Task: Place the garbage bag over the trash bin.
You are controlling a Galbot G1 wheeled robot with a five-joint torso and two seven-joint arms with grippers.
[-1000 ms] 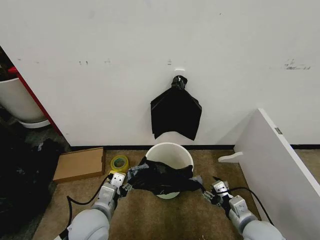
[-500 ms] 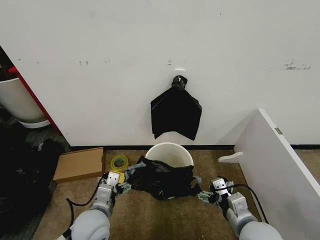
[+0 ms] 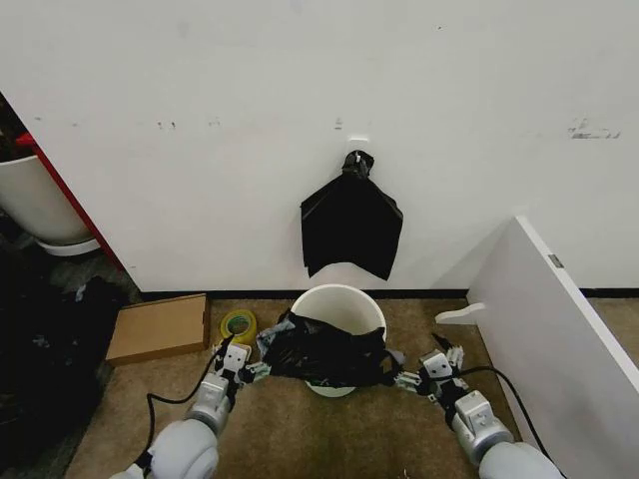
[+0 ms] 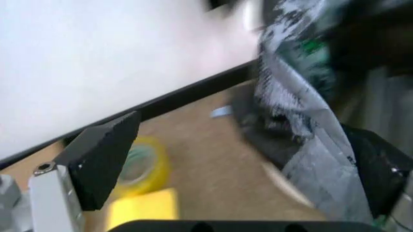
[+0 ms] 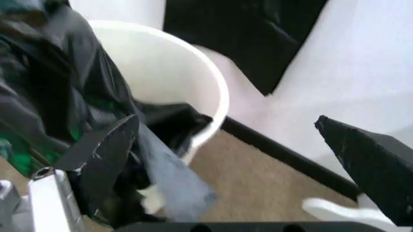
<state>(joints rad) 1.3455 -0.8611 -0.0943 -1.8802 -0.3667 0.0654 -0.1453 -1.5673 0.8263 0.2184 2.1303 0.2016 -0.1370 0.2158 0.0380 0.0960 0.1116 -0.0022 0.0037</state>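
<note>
Draping garbage bag (image 3: 324, 351) over trash bin (image 3: 339, 302) front rim | interior bare

Two rounded silver-grey arms with black cables; left gripper (image 3: 243, 364) and right gripper (image 3: 427, 372): white bodies, black wedge fingers (image 4: 103, 162), silver screw.

The loose black plastic garbage bag (image 3: 324, 351) lies draped over the near rim of the round white plastic trash bin (image 3: 344, 304), between the left gripper (image 3: 252, 367) and right gripper (image 3: 411, 379). A yellow tape roll (image 3: 238, 325) lies just beyond the left jaws.
</note>
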